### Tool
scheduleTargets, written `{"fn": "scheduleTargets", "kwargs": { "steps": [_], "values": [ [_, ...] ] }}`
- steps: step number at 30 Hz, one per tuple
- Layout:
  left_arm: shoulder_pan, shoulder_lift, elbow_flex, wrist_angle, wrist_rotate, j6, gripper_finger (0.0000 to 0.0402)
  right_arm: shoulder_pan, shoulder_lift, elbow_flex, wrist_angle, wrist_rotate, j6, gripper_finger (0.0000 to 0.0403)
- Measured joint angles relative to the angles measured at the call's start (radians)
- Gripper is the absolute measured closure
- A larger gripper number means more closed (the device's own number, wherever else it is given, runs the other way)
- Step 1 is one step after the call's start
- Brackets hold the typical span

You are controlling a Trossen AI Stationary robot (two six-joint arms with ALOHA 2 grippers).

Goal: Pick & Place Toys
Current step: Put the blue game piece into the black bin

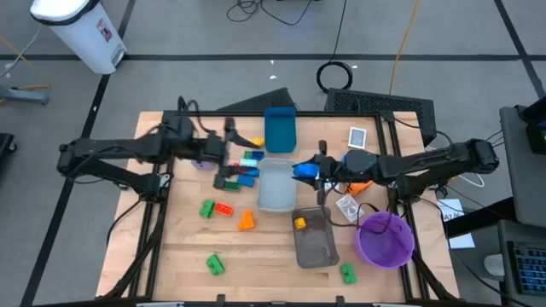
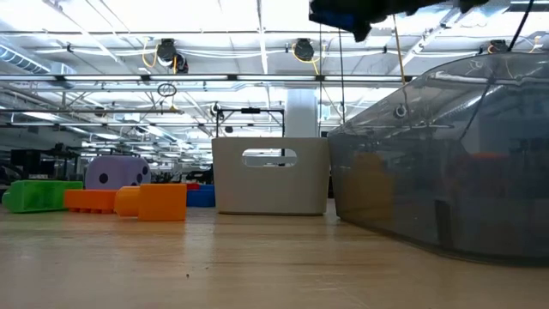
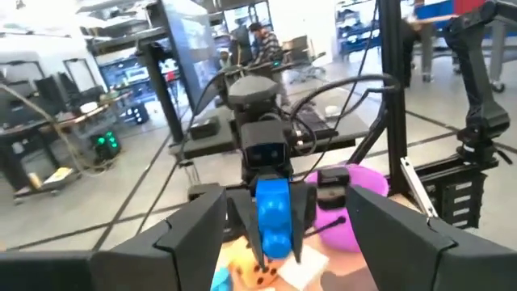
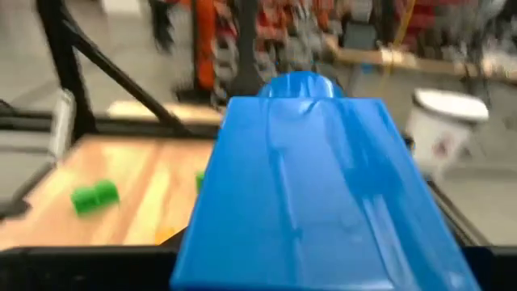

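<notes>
Right arm reaches in from the table's right edge; its gripper (image 1: pixel 305 170) hangs above the pale tray (image 1: pixel 275 185), fingers pinching a blue brick (image 1: pixel 303 170). The right wrist view is nearly filled by that brick (image 4: pixel 303 186); the left wrist view shows it end-on between the right arm's fingers.

Left arm stretches level from the left; its gripper (image 1: pixel 229 153) sits over the brick cluster (image 1: pixel 243 166) beside the trays, fingers spread, nothing between them.

The low view shows the purple die (image 2: pixel 117 171) behind a green brick (image 2: pixel 39 194) and two orange bricks (image 2: pixel 129 201).

High view count: three trays — blue (image 1: pixel 280 130), pale, dark grey (image 1: pixel 314 239) holding one yellow brick (image 1: pixel 299 223); one purple bowl (image 1: pixel 385 240). Loose bricks on the wood: three green (image 1: pixel 213 265), one red (image 1: pixel 224 209), one orange (image 1: pixel 246 222), plus another orange piece under the right arm.
</notes>
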State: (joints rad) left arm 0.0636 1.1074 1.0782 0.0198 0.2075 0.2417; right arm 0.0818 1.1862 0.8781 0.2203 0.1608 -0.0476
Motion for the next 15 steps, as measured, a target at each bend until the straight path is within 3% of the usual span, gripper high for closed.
{"fn": "scheduleTargets", "kwargs": {
  "steps": [4, 10, 15],
  "values": [
    [0.0, -0.08, 0.001, -0.133, -0.007, -0.001, 0.0137, 0.029, 0.009, 0.105, -0.26, 0.023, 0.034, 0.0273],
    [-0.013, -0.124, 0.001, -0.278, -0.009, -0.035, 0.0137, 0.093, 0.136, 0.256, -0.591, 0.018, 0.107, 0.0274],
    [-0.045, -0.115, 0.0, -0.333, -0.009, -0.067, 0.0137, 0.131, 0.257, 0.293, -0.751, -0.091, 0.22, 0.0274]
  ]
}}
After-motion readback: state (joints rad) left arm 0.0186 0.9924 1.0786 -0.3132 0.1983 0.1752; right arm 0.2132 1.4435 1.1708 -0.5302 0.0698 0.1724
